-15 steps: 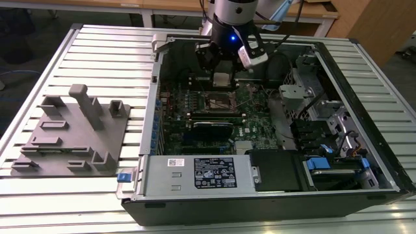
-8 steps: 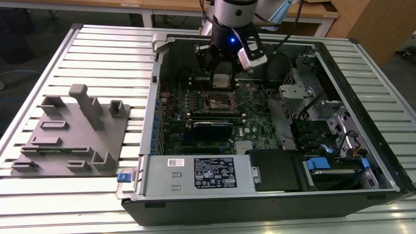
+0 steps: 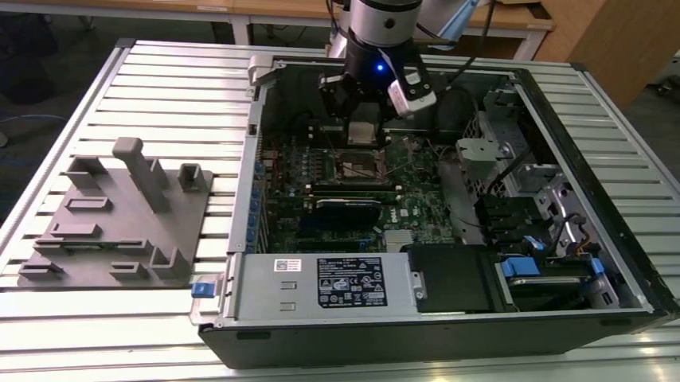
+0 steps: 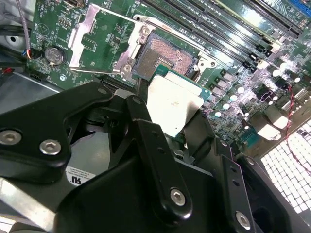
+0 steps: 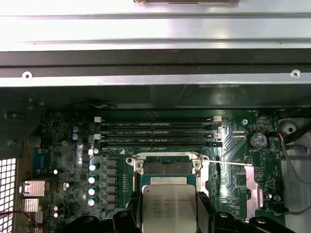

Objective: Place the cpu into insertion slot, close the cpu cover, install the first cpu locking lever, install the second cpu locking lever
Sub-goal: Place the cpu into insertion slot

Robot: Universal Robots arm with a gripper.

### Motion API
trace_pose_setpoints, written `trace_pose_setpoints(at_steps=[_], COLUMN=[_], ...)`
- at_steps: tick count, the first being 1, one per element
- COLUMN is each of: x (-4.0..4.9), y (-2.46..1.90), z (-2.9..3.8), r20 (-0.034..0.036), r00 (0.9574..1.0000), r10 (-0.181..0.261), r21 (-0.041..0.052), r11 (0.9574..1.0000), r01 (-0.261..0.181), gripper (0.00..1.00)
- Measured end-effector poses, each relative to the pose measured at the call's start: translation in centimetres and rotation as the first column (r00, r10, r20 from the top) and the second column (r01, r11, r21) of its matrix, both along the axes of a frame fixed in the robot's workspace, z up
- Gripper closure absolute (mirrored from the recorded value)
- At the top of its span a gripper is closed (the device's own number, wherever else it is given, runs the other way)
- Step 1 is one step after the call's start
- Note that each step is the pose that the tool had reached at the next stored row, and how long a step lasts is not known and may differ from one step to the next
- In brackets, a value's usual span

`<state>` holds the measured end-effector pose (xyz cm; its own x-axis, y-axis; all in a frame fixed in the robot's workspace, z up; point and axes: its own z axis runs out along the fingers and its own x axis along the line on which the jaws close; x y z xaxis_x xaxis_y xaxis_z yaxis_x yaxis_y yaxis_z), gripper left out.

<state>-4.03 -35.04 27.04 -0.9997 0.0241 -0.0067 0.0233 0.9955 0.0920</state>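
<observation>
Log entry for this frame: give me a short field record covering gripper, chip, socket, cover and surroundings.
gripper: shut on the chip, over the circuit board inside the open computer case
chip: held with its metal top showing, close to the socket, not seated
socket: empty, contacts exposed
cover: swung open beside the socket
surroundings: grey fixture block on the slatted table, at the exterior view's left

Robotics lab: slotted aluminium workbench (image 3: 181, 87), opened computer case (image 3: 425, 334), grey fixture block (image 3: 117, 231), wooden desks (image 3: 287, 9) behind.
</observation>
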Motion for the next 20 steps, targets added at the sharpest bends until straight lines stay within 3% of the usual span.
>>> trace_pose_setpoints(at_steps=[9,20], x=[0.0,0.0], y=[0.0,0.0], z=[-0.55,-0.77], r20=[0.0001,0.0], r00=[1.0,1.0], r10=[0.001,0.001], r21=[-0.0001,-0.0002], r11=[1.0,1.0], r01=[-0.001,-0.001], gripper=[0.46,0.46])
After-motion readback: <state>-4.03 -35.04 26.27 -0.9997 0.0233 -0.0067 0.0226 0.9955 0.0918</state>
